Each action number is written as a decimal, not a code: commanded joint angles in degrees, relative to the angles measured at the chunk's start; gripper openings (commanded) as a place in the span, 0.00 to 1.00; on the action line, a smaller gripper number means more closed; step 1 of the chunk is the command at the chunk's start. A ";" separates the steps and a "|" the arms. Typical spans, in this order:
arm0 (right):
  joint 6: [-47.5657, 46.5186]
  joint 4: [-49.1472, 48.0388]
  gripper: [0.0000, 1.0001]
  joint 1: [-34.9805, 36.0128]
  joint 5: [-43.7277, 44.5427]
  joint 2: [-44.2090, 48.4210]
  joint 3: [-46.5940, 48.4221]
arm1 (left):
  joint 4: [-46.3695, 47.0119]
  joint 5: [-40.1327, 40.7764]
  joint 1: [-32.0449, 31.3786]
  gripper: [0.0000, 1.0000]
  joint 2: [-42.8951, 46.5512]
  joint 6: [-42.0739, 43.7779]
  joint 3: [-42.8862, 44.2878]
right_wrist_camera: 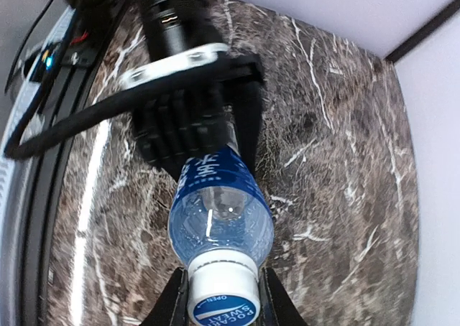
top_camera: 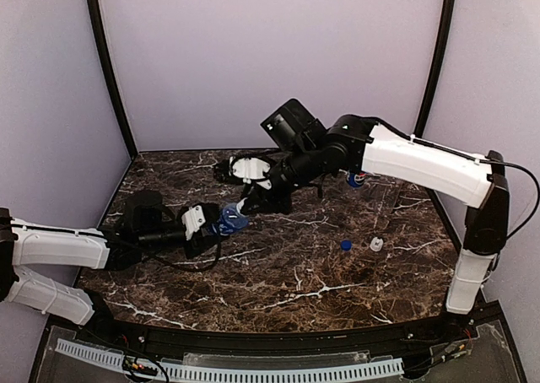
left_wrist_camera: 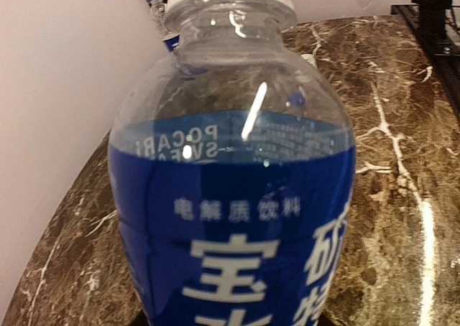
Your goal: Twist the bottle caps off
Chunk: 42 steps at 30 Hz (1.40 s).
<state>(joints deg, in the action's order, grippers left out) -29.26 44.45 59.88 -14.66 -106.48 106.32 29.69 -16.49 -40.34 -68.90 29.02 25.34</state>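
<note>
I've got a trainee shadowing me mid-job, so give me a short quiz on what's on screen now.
1. Which end effector holds the bottle by its body? A left, B right, C neither.
2. True or false: a blue cap and a white cap lie loose on the table.
3. Fill in: the fitted cap sits between the ___ end effector's fingers.
Key: 1 A, the left end effector. 2 true. 3 right; the right end effector is shut on it.
</note>
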 commanded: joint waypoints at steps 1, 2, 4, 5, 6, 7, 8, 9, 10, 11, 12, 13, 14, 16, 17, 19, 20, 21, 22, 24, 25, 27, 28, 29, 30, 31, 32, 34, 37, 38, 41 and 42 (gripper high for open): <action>-35.40 -1.92 0.00 4.78 7.41 5.04 -8.52 | -2.65 -11.38 -0.07 0.33 0.44 -0.77 1.71; -41.35 -3.64 0.00 5.25 9.88 5.84 -10.54 | -3.03 -11.68 -0.13 0.33 0.50 -0.65 1.88; -51.48 -8.91 0.00 6.12 14.06 7.33 -14.63 | -3.84 -12.21 -0.15 0.33 0.64 0.23 2.02; -55.86 -12.65 0.00 6.37 17.33 8.10 -16.98 | -4.13 -12.23 -0.13 0.33 0.67 0.33 2.06; -60.11 -16.22 0.00 6.56 19.59 8.65 -18.94 | -4.21 -12.16 -0.16 0.32 0.74 0.56 2.07; -64.47 -19.85 0.00 6.85 21.92 9.11 -20.91 | -4.25 -12.20 -0.17 0.32 0.81 0.62 2.05; -68.32 -23.34 0.00 7.11 23.96 9.51 -22.68 | -4.39 -12.24 -0.13 0.32 0.97 0.92 2.07; -71.58 -26.56 0.00 7.37 26.05 9.75 -24.06 | -4.43 -12.24 -0.19 0.32 1.05 1.02 1.97; -74.15 -28.77 0.00 7.67 27.05 9.98 -25.32 | -4.57 -12.14 -0.23 0.32 1.16 1.17 1.85; -75.78 -30.65 0.00 7.98 27.59 10.04 -25.85 | -4.52 -12.11 -0.24 0.32 1.20 1.19 1.67; -76.76 -32.03 0.00 8.18 27.85 10.06 -26.31 | -4.26 -11.97 -0.25 0.32 1.26 1.21 1.52; -77.30 -33.27 0.00 8.36 28.08 10.18 -26.90 | -4.14 -11.93 -0.26 0.32 1.33 1.22 1.32; -77.81 -34.84 0.00 8.45 28.23 10.34 -27.71 | -3.90 -11.93 -0.27 0.32 1.43 1.26 1.17; -78.13 -37.80 0.08 8.45 28.44 10.83 -29.14 | -3.72 -11.87 -0.27 0.32 1.55 1.35 0.86; -77.69 -39.10 0.18 8.46 28.49 11.11 -29.71 | -3.70 -11.80 -0.22 0.32 1.56 1.37 0.74; -75.85 -41.53 0.46 8.52 28.37 11.74 -30.47 | -3.68 -11.48 -0.22 0.32 1.66 1.48 0.68; -74.83 -42.37 0.54 8.55 28.30 12.06 -30.80 | -3.61 -11.29 -0.26 0.32 1.66 1.59 0.63; -74.02 -43.58 0.59 8.57 28.24 12.53 -31.32 | -3.60 -11.24 -0.26 0.32 1.71 1.58 0.51; -73.19 -44.99 0.64 8.58 28.12 13.07 -32.06 | -3.55 -11.10 -0.24 0.32 1.79 1.57 0.50; -71.73 -47.89 0.74 8.59 28.01 14.52 -33.76 | -3.52 -10.78 -0.22 0.32 1.90 1.69 0.32; -70.43 -48.33 0.77 8.57 27.77 15.32 -34.49 | -3.51 -10.63 -0.25 0.32 1.95 1.72 0.17; -66.51 -47.89 0.79 8.74 27.20 16.95 -35.31 | -3.45 -10.07 -0.24 0.32 2.04 1.83 -0.04; -63.85 -46.80 0.79 8.76 26.25 17.99 -35.53 | -3.16 -9.42 -0.24 0.32 2.03 1.68 -0.23; -61.03 -45.23 0.81 8.74 24.95 18.98 -35.64 | -2.98 -9.03 -0.21 0.32 2.04 1.54 -0.35; -58.02 -43.42 0.82 8.77 23.24 20.09 -35.78 | -2.40 -8.08 -0.25 0.32 2.08 1.15 -0.42; -55.44 -41.99 0.82 8.74 21.81 21.10 -36.06 | -2.16 -6.81 -0.26 0.32 2.03 0.74 -0.44; -53.25 -40.67 0.82 8.72 20.49 22.05 -36.40 | -1.36 -6.24 -0.20 0.32 2.03 0.58 -0.51; -48.96 -38.67 0.82 8.64 18.61 23.61 -36.94 | 0.11 -4.06 -0.26 0.32 1.95 0.00 -0.62; -37.74 -36.49 0.82 6.70 12.49 25.63 -35.89 | 2.42 -0.62 -0.27 0.32 1.63 -0.58 -0.55; -31.41 -35.39 0.86 5.73 9.65 25.84 -34.03 | 2.89 0.11 -0.27 0.32 1.56 -0.73 -0.51; -2.92 -28.14 0.90 1.07 2.55 21.19 -22.52 | 4.78 4.28 -0.25 0.32 1.33 -1.78 -0.58; 5.49 -24.72 0.87 -0.81 0.55 18.57 -17.81 | 5.08 5.16 -0.26 0.32 1.25 -1.95 -0.63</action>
<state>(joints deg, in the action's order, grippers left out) -60.60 11.49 64.77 -3.22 -82.78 75.31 30.85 -17.08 -40.56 -67.99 29.06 25.34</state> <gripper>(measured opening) 0.896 0.386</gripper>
